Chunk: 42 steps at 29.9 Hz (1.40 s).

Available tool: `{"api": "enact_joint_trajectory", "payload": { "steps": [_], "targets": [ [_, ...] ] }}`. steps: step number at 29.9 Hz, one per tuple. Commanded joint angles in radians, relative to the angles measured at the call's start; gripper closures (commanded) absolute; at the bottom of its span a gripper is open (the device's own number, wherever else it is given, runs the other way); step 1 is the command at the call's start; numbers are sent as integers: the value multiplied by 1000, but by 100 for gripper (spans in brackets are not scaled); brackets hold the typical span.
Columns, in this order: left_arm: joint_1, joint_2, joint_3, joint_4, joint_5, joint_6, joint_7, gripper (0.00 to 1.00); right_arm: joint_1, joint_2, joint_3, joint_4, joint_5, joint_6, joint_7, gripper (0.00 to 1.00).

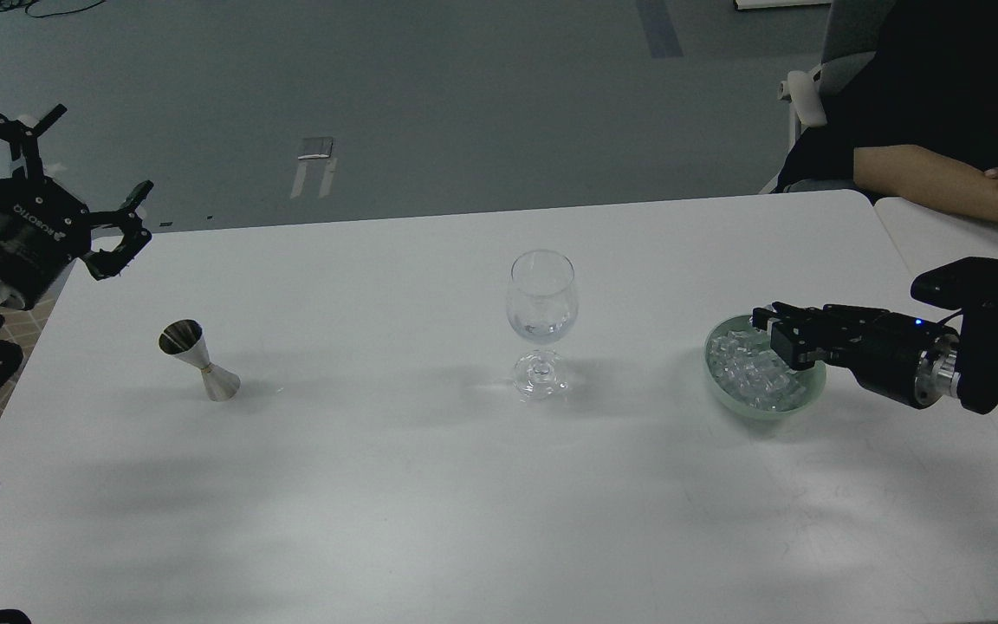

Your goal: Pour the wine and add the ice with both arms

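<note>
White matte table [430,503], left gripper [74,186] splayed, right gripper [780,334] (fingers together) over glossy ice [746,368]

Left arm raised at the view's left edge, silver wrist ring showing, left pincer [74,186] held high with fingers spread wide apart. Right arm reaching in low from the right edge, nearly level, wrist ring visible, right pincer [767,329] pointing left with fingers drawn close together, tips too dark to separate.
</note>
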<state>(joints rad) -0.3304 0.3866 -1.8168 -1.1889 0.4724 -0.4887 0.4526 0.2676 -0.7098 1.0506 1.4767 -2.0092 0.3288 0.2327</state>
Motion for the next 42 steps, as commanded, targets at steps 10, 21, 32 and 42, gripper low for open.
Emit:
{"api": "enact_joint_trajectory", "payload": {
  "steps": [10,21,32,42],
  "targets": [
    [-6,0,1,0,0,0,1,2,291,7,-9,117,9,134,-24,97],
    [-4,1,1,0,0,0,0,2,487,148,-236,114,6,157,-59,96],
    [-7,1,1,0,0,0,0,2,533,220,-327,108,-2,160,-79,96],
    [-10,1,-1,0,-1,0,1,2,532,248,-337,97,-3,160,-104,90]
  ]
}}
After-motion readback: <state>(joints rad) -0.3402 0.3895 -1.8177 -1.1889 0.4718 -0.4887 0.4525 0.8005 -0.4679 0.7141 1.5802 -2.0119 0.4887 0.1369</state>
